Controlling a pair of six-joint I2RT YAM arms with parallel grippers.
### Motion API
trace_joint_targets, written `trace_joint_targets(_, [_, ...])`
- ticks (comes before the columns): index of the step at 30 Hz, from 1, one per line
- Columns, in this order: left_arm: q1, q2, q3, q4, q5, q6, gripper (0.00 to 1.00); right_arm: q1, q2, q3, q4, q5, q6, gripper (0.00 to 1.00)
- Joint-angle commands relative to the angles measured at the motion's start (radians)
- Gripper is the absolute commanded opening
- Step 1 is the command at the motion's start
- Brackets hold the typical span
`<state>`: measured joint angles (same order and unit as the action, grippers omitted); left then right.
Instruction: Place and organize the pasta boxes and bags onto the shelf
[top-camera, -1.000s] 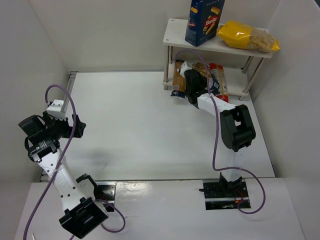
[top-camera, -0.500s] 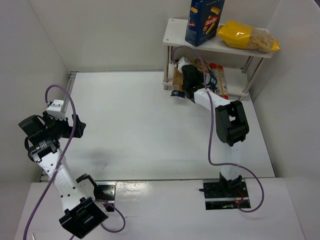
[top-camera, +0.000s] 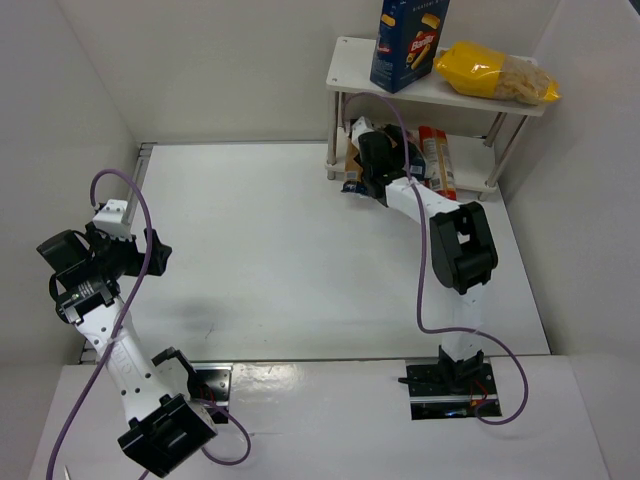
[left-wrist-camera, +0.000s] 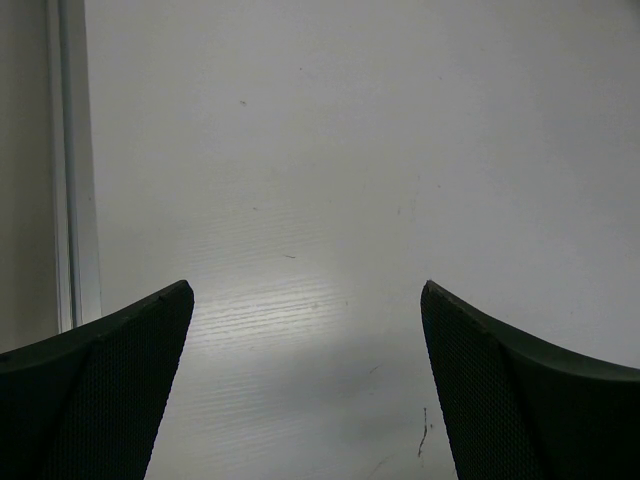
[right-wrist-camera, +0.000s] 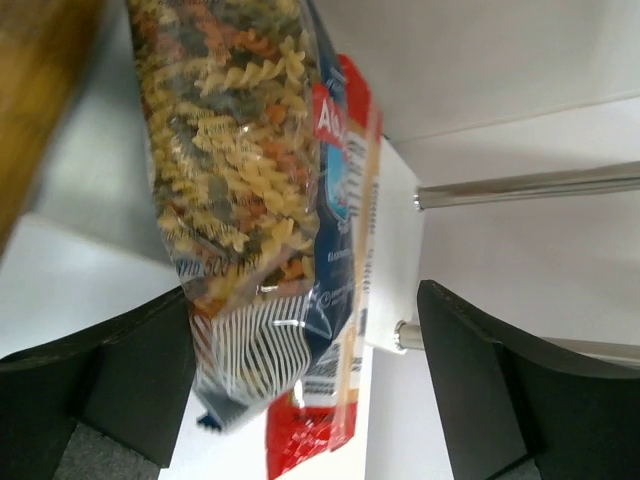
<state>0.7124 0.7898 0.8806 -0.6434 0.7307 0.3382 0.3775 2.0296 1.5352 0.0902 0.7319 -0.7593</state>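
**Right gripper (top-camera: 372, 152) open at the lower tier of the shelf (top-camera: 345, 62), pasta bag between its fingers**

Top view: the shelf stands at the far right corner of the table (top-camera: 280, 230). On its upper board (top-camera: 432, 91) the tall blue box (top-camera: 410, 40) stands upright, and the yellow bag (top-camera: 497, 73) lies on its side just beside it to the right. The right arm stretches to the lower board (top-camera: 468, 165), where the right gripper is tucked under the upper board's front edge; its jaws cannot be made out from here. The red pack (top-camera: 438, 160) lies on the lower board just right of the gripper, and the orange pack (top-camera: 353, 162) is at its left, by the front leg. The left arm is folded at the table's left edge, well apart from the shelf, with the left gripper (top-camera: 157, 250) above bare table.

Left wrist: the two dark fingers (left-wrist-camera: 100, 400) are spread wide, with only white table surface between them.

Right wrist: the fingers (right-wrist-camera: 480, 390) stand wide apart and grip nothing. Between them is the clear bag of spiral pasta (right-wrist-camera: 240, 170), with a dark blue label, side by side with the red pack and touching it. White board separates the right finger from the packs. The bag's crimped end is just beside the left finger, and whether they touch cannot be told. A metal leg (right-wrist-camera: 530, 185) runs beyond the right finger
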Motion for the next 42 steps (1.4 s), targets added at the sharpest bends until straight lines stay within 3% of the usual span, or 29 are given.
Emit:
trace_joint_targets(1, [0.007,-0.003,-0.002,0.019,0.022,0.009,1.0,0.034,-0.103,-0.026,0.014,-0.011,0.046,0.91])
trace_joint_targets(13, [0.007,-0.023,-0.002,0.019,0.022,0.009,1.0,0.121,-0.304,-0.187,-0.17,-0.136,0.181,0.97])
trace_joint_targets(19, [0.007,-0.041,-0.002,0.019,0.022,0.009,1.0,0.133,-0.494,-0.272,-0.372,-0.461,0.239,0.99])
trace_joint_targets(22, [0.007,-0.05,-0.002,0.019,0.022,0.009,1.0,0.133,-0.629,-0.352,-0.461,-0.697,0.239,0.99])
trace_joint_targets(23, [0.007,-0.06,-0.002,0.019,0.022,0.009,1.0,0.1,-0.661,-0.368,-0.487,-0.835,0.239,0.99])
trace_joint_targets(26, [0.007,-0.06,-0.002,0.019,0.022,-0.002,1.0,0.008,-0.768,-0.426,-0.579,-1.061,0.239,0.99])
trace_joint_targets(29, [0.007,-0.069,-0.002,0.019,0.022,-0.002,1.0,-0.066,-0.854,-0.515,-0.604,-1.135,0.268,0.99])
trace_joint_targets(37, [0.007,-0.078,-0.011,0.039,0.004,-0.021,1.0,-0.366,-1.02,-0.603,-0.595,-1.187,0.431,0.99])
trace_joint_targets(42, [0.007,-0.078,-0.011,0.048,-0.008,-0.03,1.0,-0.575,-1.161,-0.662,-0.569,-1.093,0.531,0.99])
